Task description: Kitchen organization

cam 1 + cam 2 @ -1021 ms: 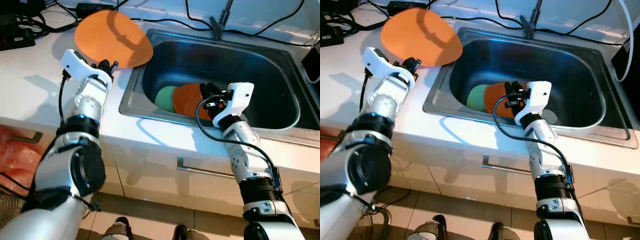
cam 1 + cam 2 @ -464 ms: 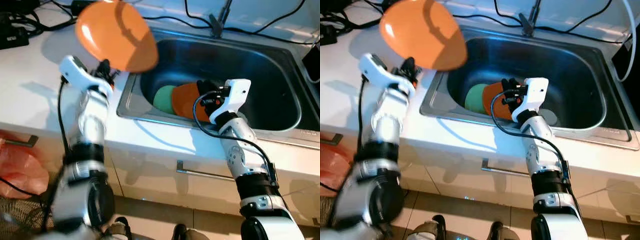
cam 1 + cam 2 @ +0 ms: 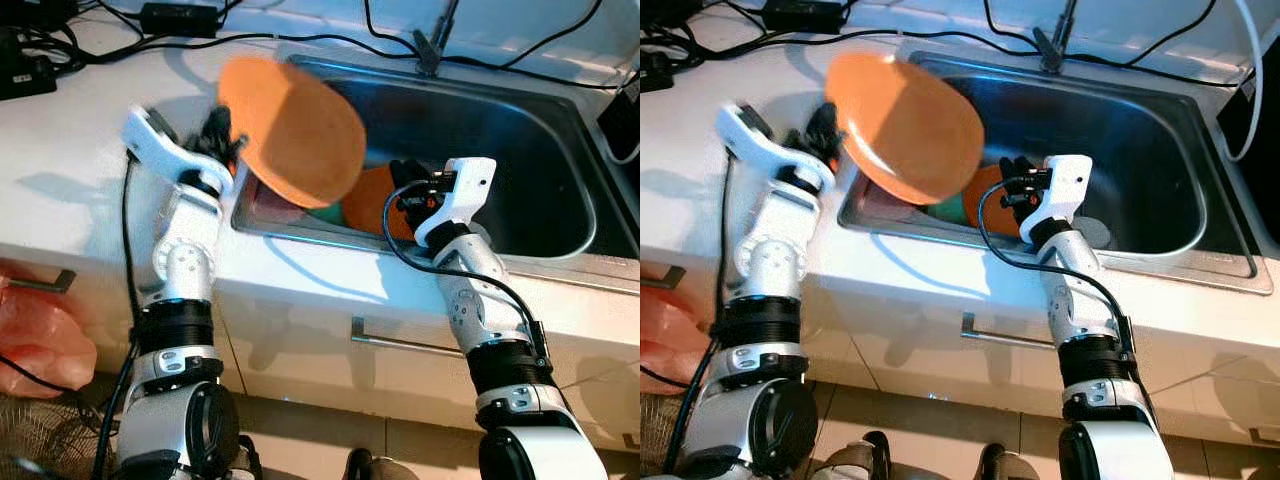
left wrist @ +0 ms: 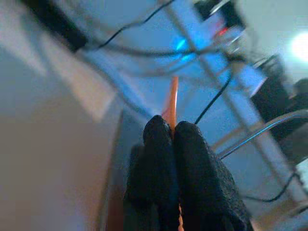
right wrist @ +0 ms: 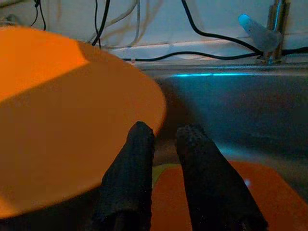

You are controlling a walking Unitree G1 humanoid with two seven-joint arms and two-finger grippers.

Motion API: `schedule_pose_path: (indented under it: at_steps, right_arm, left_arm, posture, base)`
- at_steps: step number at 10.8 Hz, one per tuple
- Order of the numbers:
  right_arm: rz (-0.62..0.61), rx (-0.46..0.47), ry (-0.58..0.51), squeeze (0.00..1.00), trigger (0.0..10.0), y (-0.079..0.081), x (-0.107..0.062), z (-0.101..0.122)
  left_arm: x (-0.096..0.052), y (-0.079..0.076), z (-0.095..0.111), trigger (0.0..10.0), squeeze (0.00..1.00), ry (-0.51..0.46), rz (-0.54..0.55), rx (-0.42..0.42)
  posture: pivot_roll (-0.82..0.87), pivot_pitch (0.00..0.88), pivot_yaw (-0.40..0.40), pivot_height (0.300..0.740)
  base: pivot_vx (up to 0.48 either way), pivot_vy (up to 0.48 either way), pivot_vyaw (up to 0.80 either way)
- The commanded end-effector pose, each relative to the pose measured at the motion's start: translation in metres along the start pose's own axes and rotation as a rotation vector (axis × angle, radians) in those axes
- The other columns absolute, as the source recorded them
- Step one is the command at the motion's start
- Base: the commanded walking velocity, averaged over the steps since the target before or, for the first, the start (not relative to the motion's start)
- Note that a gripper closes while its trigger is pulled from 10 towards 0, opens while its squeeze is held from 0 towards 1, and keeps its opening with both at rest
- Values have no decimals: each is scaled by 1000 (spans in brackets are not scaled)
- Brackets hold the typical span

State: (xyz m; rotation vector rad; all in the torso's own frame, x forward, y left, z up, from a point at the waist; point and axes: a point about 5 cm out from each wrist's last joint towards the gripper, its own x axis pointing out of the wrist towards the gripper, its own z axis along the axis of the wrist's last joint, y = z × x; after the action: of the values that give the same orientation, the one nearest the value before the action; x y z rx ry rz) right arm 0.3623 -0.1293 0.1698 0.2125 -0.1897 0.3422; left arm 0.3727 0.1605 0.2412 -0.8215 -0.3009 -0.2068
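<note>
My left gripper (image 3: 222, 132) is shut on the rim of a large orange plate (image 3: 292, 132), which hangs tilted over the left edge of the steel sink (image 3: 560, 262). In the left wrist view the fingers (image 4: 161, 144) pinch the plate's thin edge (image 4: 173, 96). My right gripper (image 3: 405, 186) reaches into the sink, its fingers (image 5: 139, 144) a little apart and empty. Just under it lie a second orange plate (image 3: 375, 200) and a green plate (image 3: 952, 210). The held plate hides most of the green one.
A faucet (image 3: 437, 40) stands at the sink's back rim, with black cables (image 3: 330, 42) along the wall. A black box (image 3: 30, 70) and an adapter (image 3: 180, 15) lie on the white counter at far left. Below are a drawer handle (image 3: 400, 343) and an orange bag (image 3: 40, 335).
My left gripper has swung the big orange plate from above the counter rightward and up over the sink's left side, tilting it. The right gripper has stayed in the sink.
</note>
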Motion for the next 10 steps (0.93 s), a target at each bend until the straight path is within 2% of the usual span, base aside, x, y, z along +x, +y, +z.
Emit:
schedule_pose_path:
  at_steps: [1,5,10]
  right_arm:
    - [-27,31,59,0,10000,-4,-7,-16]
    - [-31,69,48,0,10000,-5,-5,-16]
    - [-33,79,48,0,10000,-4,-6,-18]
  left_arm:
    - [1,-12,7,10000,0,-28,-67,1]
    - [1,-15,16,10000,0,-44,-113,-15]
    - [-1,-7,16,10000,0,-23,-85,-9]
  posture:
    - [23,138,-59,740]
    - [26,128,-50,740]
    - [29,116,-39,740]
  base:
    - [0,0,0]
    - [0,0,0]
    - [0,0,0]
